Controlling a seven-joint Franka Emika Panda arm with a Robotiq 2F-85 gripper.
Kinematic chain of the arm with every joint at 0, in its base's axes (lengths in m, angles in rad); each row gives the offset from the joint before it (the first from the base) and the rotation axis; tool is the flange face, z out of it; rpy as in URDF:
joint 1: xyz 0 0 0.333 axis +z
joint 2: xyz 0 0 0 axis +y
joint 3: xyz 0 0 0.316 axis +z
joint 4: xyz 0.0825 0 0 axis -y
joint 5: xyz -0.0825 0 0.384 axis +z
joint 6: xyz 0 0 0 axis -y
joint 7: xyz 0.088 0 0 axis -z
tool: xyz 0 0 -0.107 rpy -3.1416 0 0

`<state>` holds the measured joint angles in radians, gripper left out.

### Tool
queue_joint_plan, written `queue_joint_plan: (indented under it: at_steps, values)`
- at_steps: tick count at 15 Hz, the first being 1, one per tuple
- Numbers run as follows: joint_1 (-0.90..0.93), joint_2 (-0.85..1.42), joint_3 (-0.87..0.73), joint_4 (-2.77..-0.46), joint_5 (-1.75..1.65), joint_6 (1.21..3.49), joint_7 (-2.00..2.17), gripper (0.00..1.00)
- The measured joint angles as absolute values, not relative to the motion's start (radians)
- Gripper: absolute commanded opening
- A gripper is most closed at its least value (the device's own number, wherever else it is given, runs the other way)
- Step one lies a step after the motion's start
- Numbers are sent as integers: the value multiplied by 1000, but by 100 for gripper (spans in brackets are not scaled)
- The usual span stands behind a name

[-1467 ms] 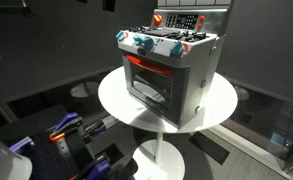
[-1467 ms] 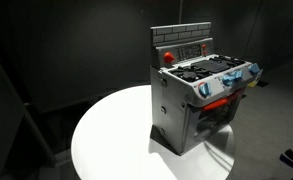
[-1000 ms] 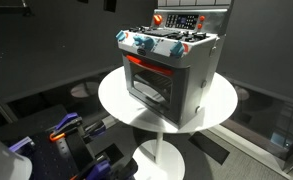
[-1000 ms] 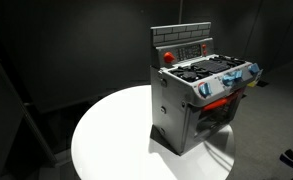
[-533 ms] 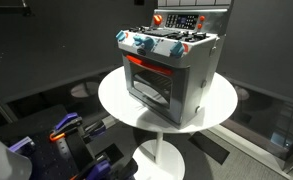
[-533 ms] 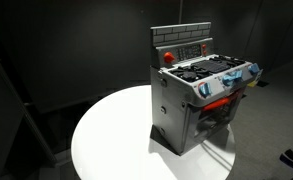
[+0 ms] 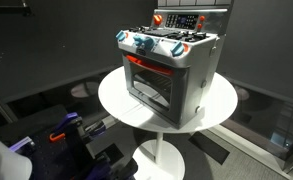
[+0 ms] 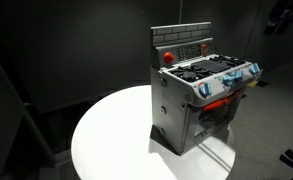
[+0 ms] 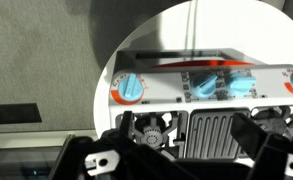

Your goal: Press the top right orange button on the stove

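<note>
A grey toy stove (image 7: 171, 70) stands on a round white table (image 7: 116, 100), and it shows in both exterior views (image 8: 201, 100). Its back panel carries an orange-red button (image 7: 157, 19), also seen from the other side (image 8: 168, 57). My gripper (image 8: 283, 14) hangs high above and beyond the stove, at the frame's upper corner. In the wrist view the gripper (image 9: 184, 142) is open and empty, looking down on the stove top (image 9: 211, 128), with its burner (image 9: 151, 128) and blue knobs (image 9: 204, 88) between the fingers. The back panel buttons are hidden in the wrist view.
The table (image 8: 116, 140) stands on a white pedestal (image 7: 158, 155). Dark equipment with purple and orange parts (image 7: 71, 135) lies on the floor beside it. Dark walls surround the scene.
My arm has come into view at the upper corner of an exterior view. The stove has not moved.
</note>
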<state>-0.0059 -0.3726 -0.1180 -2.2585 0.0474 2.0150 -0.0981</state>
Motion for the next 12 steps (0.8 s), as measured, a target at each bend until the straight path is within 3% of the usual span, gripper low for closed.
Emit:
queue_joint_plan:
  at_steps: [12]
  values:
    - [-29,-27,-100,-2022,47,2211,63,100]
